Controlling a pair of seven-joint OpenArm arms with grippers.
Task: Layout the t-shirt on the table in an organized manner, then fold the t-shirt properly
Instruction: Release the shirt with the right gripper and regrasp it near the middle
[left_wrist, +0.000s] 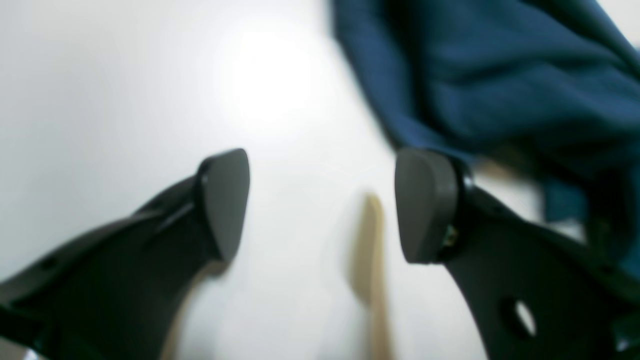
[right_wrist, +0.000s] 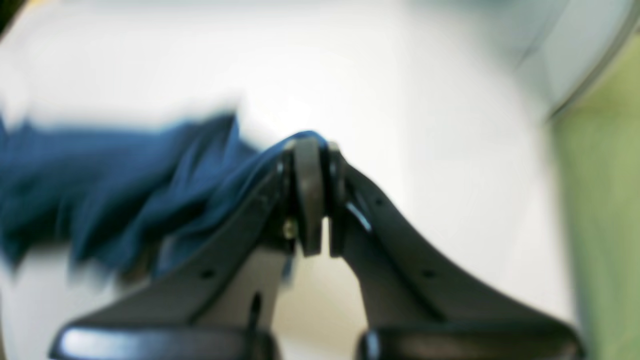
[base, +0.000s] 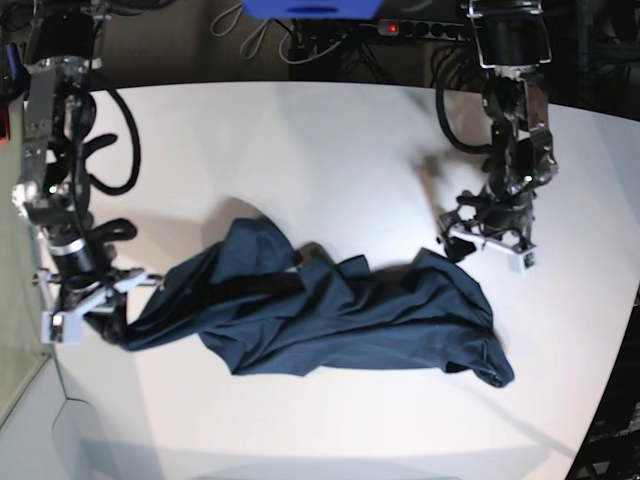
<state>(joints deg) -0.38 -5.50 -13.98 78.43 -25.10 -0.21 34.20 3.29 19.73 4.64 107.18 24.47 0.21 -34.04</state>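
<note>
My right claw (right_wrist: 316, 200) is pinched tight on an edge of the t-shirt (base: 330, 315). In the right wrist view a little fold of blue cloth pokes up between the two pads, and the rest of the cloth trails away to one side in bunched folds. In the base view this claw sits near the left edge of the tabletop (base: 300, 160), with the cloth pulled out toward it in a long stretched tail.

My left claw (left_wrist: 322, 205) has its pads wide apart with nothing between them. It hangs over bare white tabletop, just beside a rumpled part of the t-shirt. I can't tell if the outer side of one pad (left_wrist: 425, 205) touches the cloth, because the picture is blurry.

The t-shirt is dark navy blue. It lies crumpled in a long wrinkled heap across the middle of the tabletop, closer to the near edge, and it is not flat.
</note>
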